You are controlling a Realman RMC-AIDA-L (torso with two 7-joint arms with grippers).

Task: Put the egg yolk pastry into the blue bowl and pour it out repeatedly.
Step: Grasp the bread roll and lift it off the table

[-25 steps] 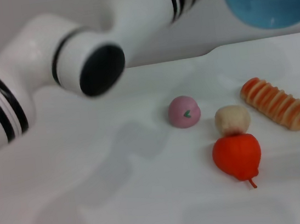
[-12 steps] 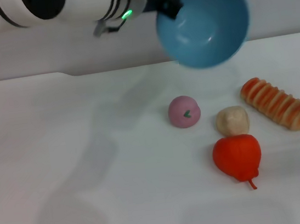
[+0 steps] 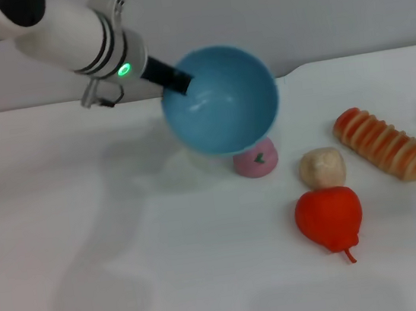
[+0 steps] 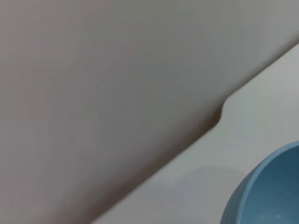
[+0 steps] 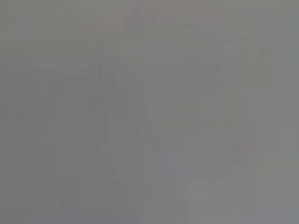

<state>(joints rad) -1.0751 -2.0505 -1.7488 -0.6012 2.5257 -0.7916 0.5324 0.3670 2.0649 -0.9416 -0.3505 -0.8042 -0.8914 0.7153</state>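
Left gripper point(image 3: 181, 81) holds blue bowl point(image 3: 220, 99) tilted above table point(image 3: 128, 250).

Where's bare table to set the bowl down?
The left hand holds the blue bowl tilted above the pink ball. The table is bare left of it and along the near edge. It is crowded around the egg yolk pastry, red fruit and bread roll.
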